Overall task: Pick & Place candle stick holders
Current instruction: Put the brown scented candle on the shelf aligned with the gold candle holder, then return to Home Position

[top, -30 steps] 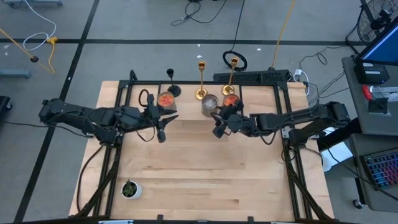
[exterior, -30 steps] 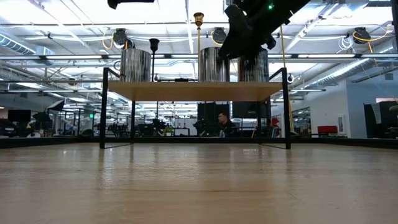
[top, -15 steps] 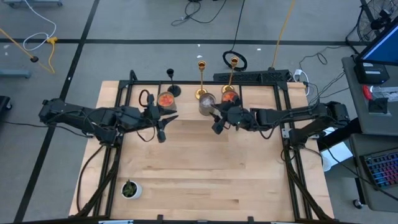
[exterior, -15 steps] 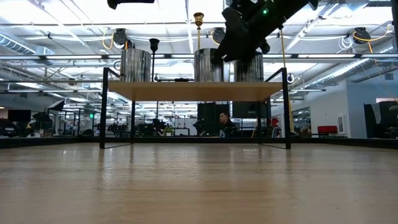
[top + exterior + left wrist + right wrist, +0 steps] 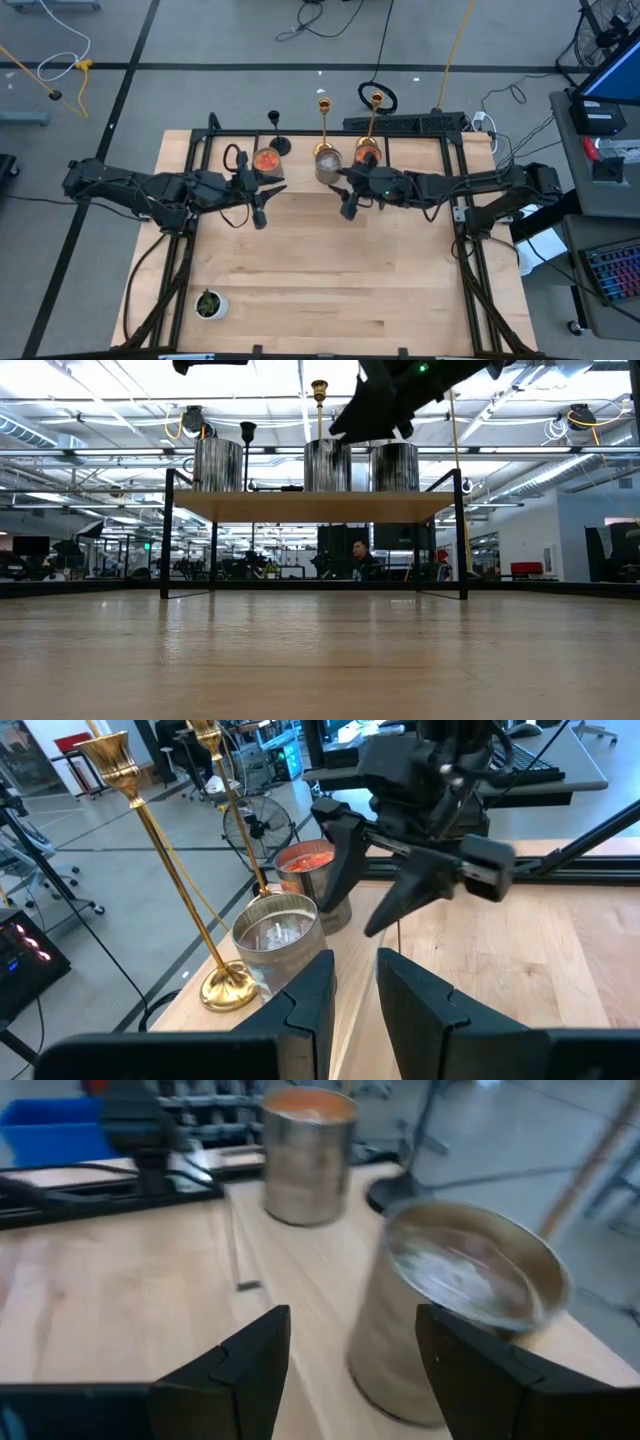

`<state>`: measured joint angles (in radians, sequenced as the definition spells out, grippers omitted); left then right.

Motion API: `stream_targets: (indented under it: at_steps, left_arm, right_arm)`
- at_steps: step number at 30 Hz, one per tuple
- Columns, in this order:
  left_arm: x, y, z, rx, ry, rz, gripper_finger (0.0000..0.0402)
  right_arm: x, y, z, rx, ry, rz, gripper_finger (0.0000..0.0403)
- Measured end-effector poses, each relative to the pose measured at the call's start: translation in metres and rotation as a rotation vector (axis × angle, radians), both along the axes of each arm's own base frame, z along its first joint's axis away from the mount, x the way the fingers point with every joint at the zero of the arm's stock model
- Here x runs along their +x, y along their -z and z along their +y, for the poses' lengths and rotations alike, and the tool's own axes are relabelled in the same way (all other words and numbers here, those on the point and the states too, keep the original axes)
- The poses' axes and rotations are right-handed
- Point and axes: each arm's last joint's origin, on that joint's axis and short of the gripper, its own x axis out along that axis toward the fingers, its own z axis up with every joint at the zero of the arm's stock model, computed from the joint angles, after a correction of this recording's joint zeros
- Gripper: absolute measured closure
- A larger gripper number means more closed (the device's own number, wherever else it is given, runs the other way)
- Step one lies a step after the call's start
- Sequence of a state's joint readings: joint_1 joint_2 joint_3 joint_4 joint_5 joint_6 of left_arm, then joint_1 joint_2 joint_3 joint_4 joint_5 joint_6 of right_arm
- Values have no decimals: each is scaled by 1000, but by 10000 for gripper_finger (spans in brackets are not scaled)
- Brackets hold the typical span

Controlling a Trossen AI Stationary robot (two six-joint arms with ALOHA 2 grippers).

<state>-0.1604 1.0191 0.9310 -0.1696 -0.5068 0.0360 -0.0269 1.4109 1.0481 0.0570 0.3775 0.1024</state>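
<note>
Candlesticks stand in a row at the upper centre of the high view: a black candlestick [image 5: 274, 133] to the left, two gold candlesticks [image 5: 323, 128] [image 5: 371, 125] beside it. Right gripper [image 5: 346, 198] hovers near a silver tin [image 5: 327, 166], fingers parted, holding nothing. Left gripper [image 5: 259, 205], also slightly open and empty, waits left of centre. I judge the gold ones top-heavy, slick and easily tipped; grip low on the stem, just above the base
</note>
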Motion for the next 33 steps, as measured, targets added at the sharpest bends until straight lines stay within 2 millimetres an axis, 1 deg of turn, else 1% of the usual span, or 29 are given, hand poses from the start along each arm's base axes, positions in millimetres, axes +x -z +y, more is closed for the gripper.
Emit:
stream_targets:
  at_steps: [5, 9, 13, 18, 21, 23, 24, 27, 30, 32, 33]
  left_arm:
    - [0, 0, 0, 0, 0, 0, 316]
    - [0, 0, 0, 0, 0, 0, 316]
    - [0, 0, 0, 1, 0, -1, 316]
    - [0, -1, 0, -2, -1, -8, 316]
    - [0, -1, 0, -14, -3, -13, 316]
    - [0, -1, 0, -14, -3, -13, 316]
    - [0, -1, 0, -14, -3, -13, 316]
    - [0, -1, 0, -14, -2, -14, 316]
    - [-7, -5, -2, -2, 15, -24, 316]
    - [-16, -11, -3, -2, 28, -44, 316]
    - [-23, -14, -3, -8, 34, -50, 316]
  right_arm:
    - [0, -9, 7, -99, -89, -27, 190]
    - [-7, -26, 6, -197, -41, -72, 190]
    - [-14, -33, -3, -166, -5, -108, 190]
    - [-14, -33, -9, -137, -71, -111, 190]
    - [-12, -33, -9, -139, -93, -113, 190]
    - [-12, -38, -9, -146, -99, -103, 190]
    - [-13, -43, -9, -152, -104, -105, 190]
    - [-15, -60, -3, -156, -127, -90, 190]
    - [-17, -60, 8, -192, -185, -12, 190]
    - [-22, -61, 16, -232, -229, 23, 193]
    - [-25, -65, 20, -254, -247, 21, 197]
